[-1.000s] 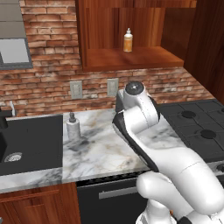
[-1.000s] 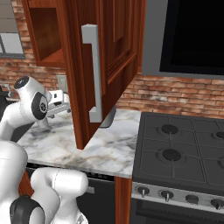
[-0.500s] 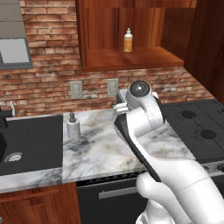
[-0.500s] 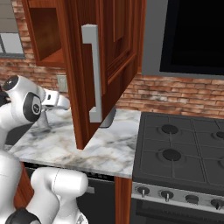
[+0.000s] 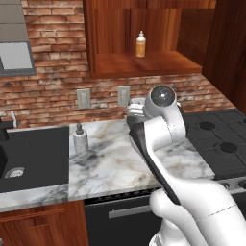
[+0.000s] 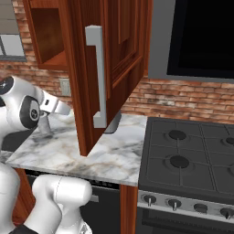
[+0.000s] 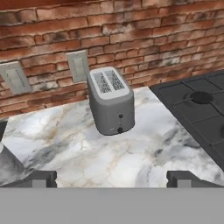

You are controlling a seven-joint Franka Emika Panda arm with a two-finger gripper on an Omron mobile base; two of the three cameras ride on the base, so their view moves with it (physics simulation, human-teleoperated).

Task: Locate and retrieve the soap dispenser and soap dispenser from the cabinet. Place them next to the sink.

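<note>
My gripper (image 7: 111, 178) hangs over the marble counter (image 5: 115, 163) with its two dark fingertips (image 7: 41, 178) spread wide apart and nothing between them, so the hand is released. Straight ahead of it stands the silver toaster (image 7: 110, 100), back near the brick wall (image 7: 131, 39) and its two outlet plates, with the black stovetop (image 7: 197, 105) off to one side. The grey-white marbled soap dispenser (image 5: 79, 139) stands upright on the counter just beside the black sink (image 5: 33, 156), its dark pump head on top. The small orange bottle (image 5: 140, 45) is up on the shelf of the reddish-brown cabinet (image 5: 144, 65), upright and toward the back (well above my arm). From the right base view the cabinet's open door (image 6: 109, 73) with its long pale handle (image 6: 98, 75) hangs over the counter in front of my arm.
</note>
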